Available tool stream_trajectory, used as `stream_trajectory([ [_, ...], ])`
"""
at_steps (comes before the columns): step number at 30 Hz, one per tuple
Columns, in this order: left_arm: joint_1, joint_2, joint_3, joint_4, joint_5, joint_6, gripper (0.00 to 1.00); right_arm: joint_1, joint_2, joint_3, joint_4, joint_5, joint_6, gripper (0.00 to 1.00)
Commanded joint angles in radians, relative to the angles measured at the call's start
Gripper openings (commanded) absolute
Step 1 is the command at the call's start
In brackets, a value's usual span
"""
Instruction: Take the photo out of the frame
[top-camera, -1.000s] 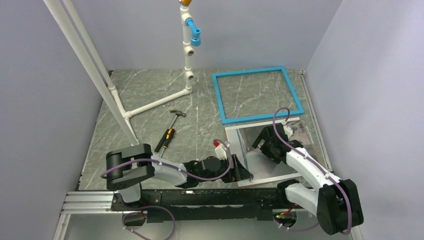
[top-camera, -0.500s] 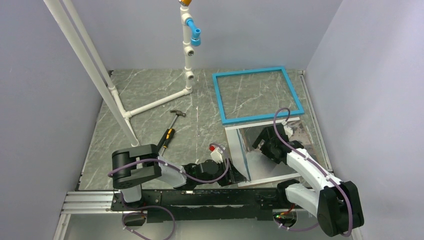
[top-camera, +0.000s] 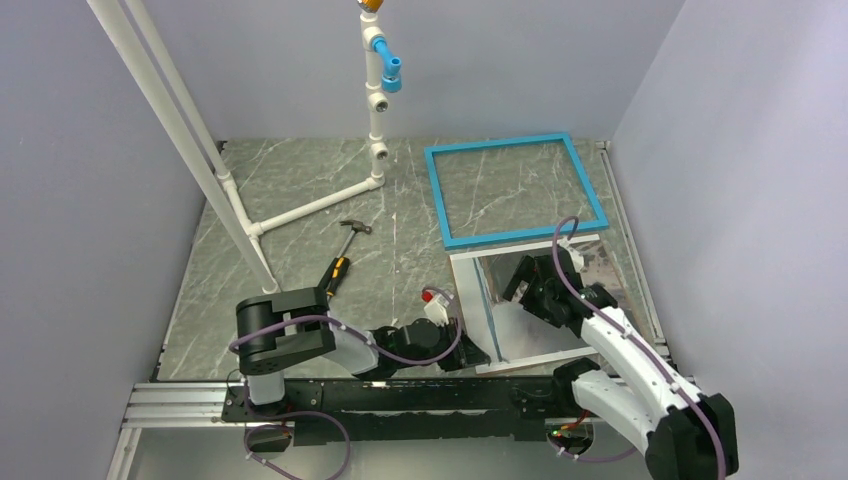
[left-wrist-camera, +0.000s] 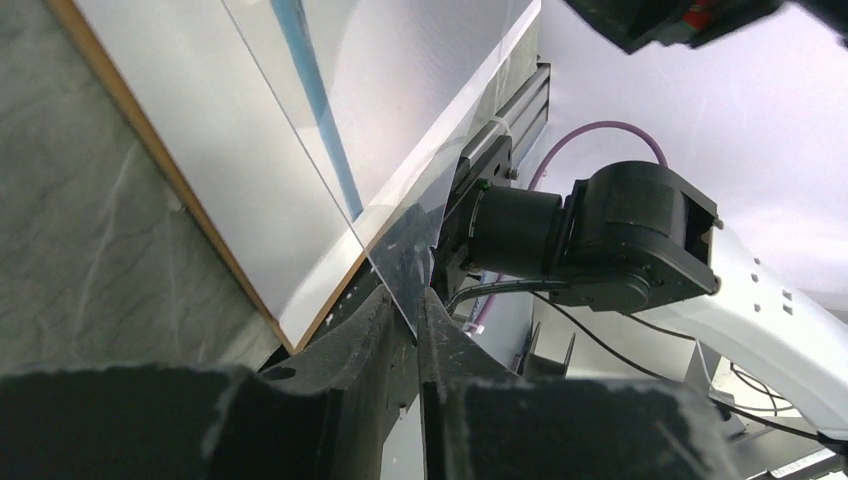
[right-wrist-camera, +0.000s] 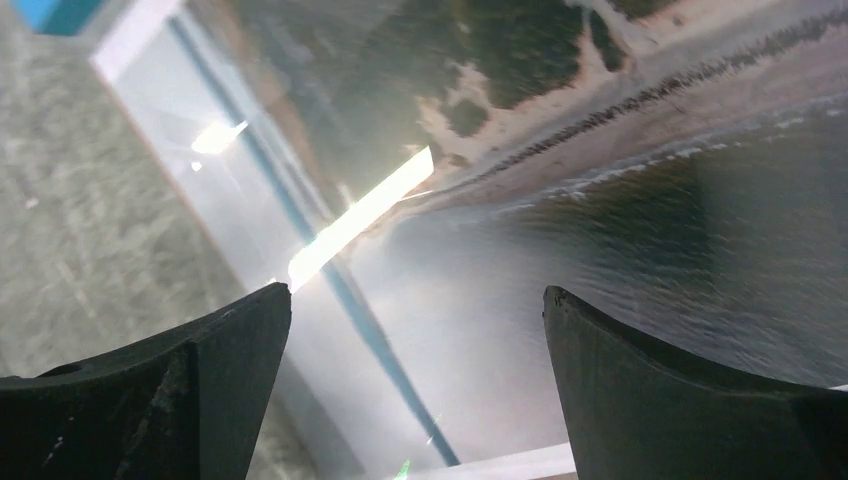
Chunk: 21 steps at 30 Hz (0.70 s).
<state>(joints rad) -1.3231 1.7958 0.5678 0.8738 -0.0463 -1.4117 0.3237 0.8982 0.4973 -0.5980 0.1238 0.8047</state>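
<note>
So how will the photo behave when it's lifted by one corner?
Probably floppy: the photo looks very thin, and a gripper would pinch it near one corner only, so it may sag. Its glossy face could slip in that grip. It seems light, so it should lift off the board easily.

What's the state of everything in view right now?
frame, flat on table, empty.
photo, out of frame, face up on brown-edged board.
clear pane, corner raised off photo.
left tool, shut on clear pane corner.
right tool, open over photo.
hammer, lying flat, untouched.
</note>
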Motion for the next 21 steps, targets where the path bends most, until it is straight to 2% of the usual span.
stream_trajectory([
  [1,0.01,0.047,0.071,0.083,0.037,0.015,0.19,0.048,-0.074,0.11,-0.064,0.047,-0.036,0.98],
  [7,0.008,0.08,0.104,0.064,0.069,-0.002,0.25,0.07,-0.047,0.127,-0.061,0.043,-0.047,0.98],
  [12,0.007,0.056,0.074,0.048,0.069,0.0,0.53,0.122,0.005,0.113,-0.012,0.026,-0.056,0.98],
  [15,0.007,0.028,0.047,0.032,0.071,0.004,0.65,0.154,0.05,0.107,0.013,0.028,-0.049,0.98],
  [21,0.007,-0.108,-0.04,-0.089,0.006,0.052,0.76,0.164,0.114,0.069,0.067,0.02,-0.031,0.98],
])
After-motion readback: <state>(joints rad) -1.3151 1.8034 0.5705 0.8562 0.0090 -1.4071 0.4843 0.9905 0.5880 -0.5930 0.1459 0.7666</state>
